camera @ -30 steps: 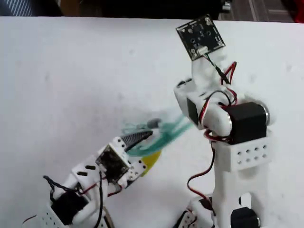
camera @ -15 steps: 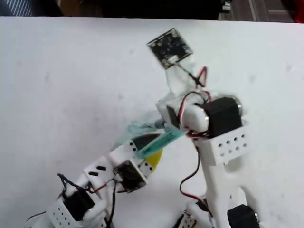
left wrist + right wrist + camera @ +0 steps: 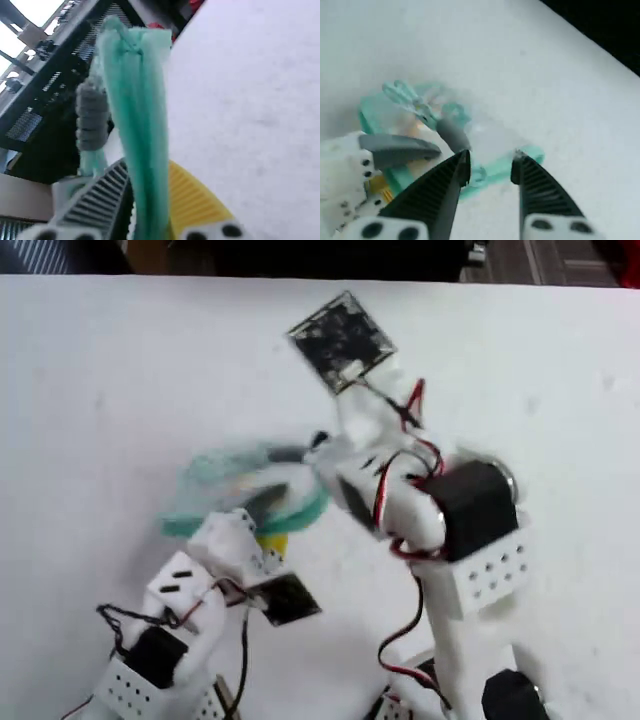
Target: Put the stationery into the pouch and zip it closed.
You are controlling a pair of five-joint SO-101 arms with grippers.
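teal pouch (image 3: 142, 100) in left jaws

Table light: bright and even; the white table (image 3: 110, 370) is close to washed out.
Shadows: faint, soft-edged, lying on the table just beside the pouch (image 3: 205, 475).
Surround: dark room past the table's far edge.
Glare: a blown-out bright opening (image 3: 32, 12) beyond the table.

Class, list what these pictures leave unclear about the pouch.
Contents of the pouch: its cloudy wall veils them in the high and right wrist views.
Whether it is zipped: left wrist view has the pouch edge-on in the left gripper.
Its near edge: right wrist view, behind the right gripper.
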